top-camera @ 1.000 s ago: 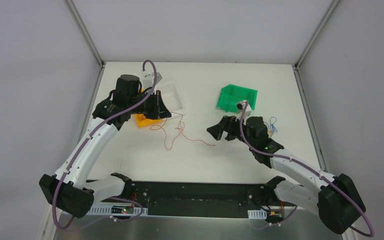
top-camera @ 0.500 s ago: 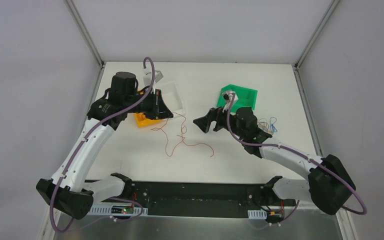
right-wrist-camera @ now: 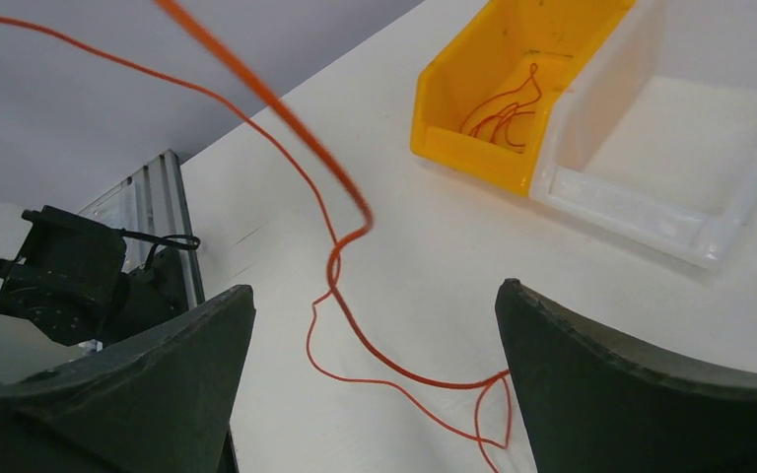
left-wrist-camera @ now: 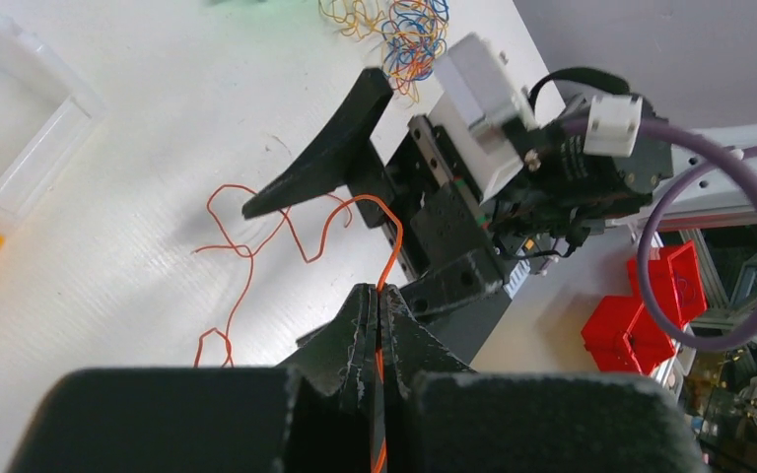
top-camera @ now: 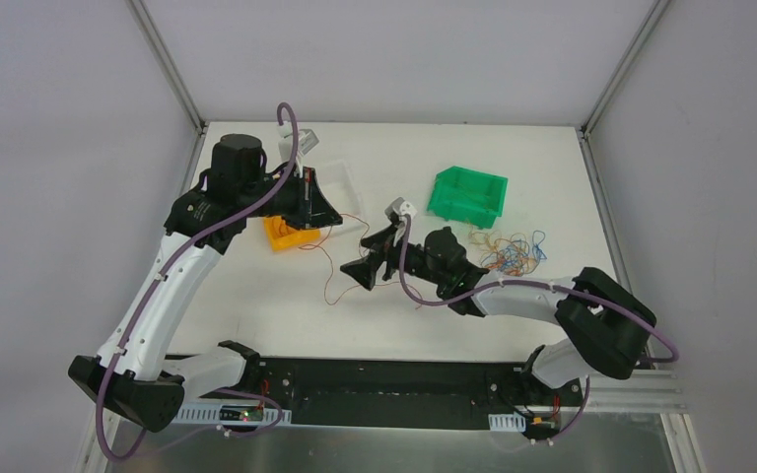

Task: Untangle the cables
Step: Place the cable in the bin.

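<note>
My left gripper (top-camera: 327, 215) is shut on one thin orange cable (left-wrist-camera: 386, 232) and holds it above the table, next to the yellow bin (top-camera: 282, 236). The cable runs down from the gripper (left-wrist-camera: 378, 296) to loose curls on the table (left-wrist-camera: 246, 246). My right gripper (top-camera: 360, 258) is open and well above the table, and a stretch of the same orange cable (right-wrist-camera: 355, 330) lies between its fingers (right-wrist-camera: 591, 365) untouched. A clump of orange, red and blue cables (top-camera: 509, 252) lies right of centre, below the green bin (top-camera: 468, 193).
The yellow bin (right-wrist-camera: 488, 89) holds a few orange strands (right-wrist-camera: 501, 106). A clear white bin (right-wrist-camera: 680, 148) stands against it. Red bins (left-wrist-camera: 662, 296) sit off the table. The right arm stretches across the table's middle.
My right gripper has swept left from near the green bin to the orange cable at the centre, leaving the clump in sight. My left gripper has lifted slightly with the cable.
</note>
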Controlling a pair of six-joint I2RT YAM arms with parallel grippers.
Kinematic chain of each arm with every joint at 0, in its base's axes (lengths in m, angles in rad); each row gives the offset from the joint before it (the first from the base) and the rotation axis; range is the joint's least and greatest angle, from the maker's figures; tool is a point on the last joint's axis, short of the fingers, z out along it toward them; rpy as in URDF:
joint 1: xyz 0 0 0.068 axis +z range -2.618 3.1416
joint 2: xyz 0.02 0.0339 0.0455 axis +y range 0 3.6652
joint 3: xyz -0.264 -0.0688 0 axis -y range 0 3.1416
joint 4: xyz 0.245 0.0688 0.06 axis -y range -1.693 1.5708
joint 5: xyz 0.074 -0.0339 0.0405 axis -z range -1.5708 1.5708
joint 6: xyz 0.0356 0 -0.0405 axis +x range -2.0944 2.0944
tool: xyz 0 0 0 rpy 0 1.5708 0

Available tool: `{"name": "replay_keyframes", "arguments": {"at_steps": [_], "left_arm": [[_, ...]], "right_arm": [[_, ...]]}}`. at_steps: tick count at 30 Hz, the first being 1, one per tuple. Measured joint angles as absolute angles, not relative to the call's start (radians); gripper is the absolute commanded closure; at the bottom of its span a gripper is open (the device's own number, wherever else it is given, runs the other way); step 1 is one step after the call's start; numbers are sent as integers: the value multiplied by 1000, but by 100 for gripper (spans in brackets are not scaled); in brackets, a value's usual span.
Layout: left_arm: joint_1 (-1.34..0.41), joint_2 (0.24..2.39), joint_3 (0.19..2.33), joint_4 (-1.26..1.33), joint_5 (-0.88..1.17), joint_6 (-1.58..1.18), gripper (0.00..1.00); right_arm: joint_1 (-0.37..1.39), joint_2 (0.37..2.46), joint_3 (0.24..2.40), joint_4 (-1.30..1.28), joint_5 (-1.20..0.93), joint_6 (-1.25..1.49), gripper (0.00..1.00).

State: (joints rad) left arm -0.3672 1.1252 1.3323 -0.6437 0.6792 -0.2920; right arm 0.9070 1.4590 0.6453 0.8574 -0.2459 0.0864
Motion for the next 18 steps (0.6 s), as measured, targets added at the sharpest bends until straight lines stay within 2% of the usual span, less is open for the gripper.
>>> {"name": "replay_keyframes", "arguments": {"at_steps": [6,12,16,18], "left_arm": [[-367,1132,1340,-645,670,-307,100],[-367,1140,1340,-642,596,-377,100],[-367,1147,1340,-621,564,-437,100],[-367,1150,1340,-612,550,-458,100]], "right_arm": [[1010,1553,687,905,-170,48,8],[1158,1681,812,925,189,-74,7],[1222,1769,870,940,338,-118,15],[1237,1795,875,939,398,-127,22]]}}
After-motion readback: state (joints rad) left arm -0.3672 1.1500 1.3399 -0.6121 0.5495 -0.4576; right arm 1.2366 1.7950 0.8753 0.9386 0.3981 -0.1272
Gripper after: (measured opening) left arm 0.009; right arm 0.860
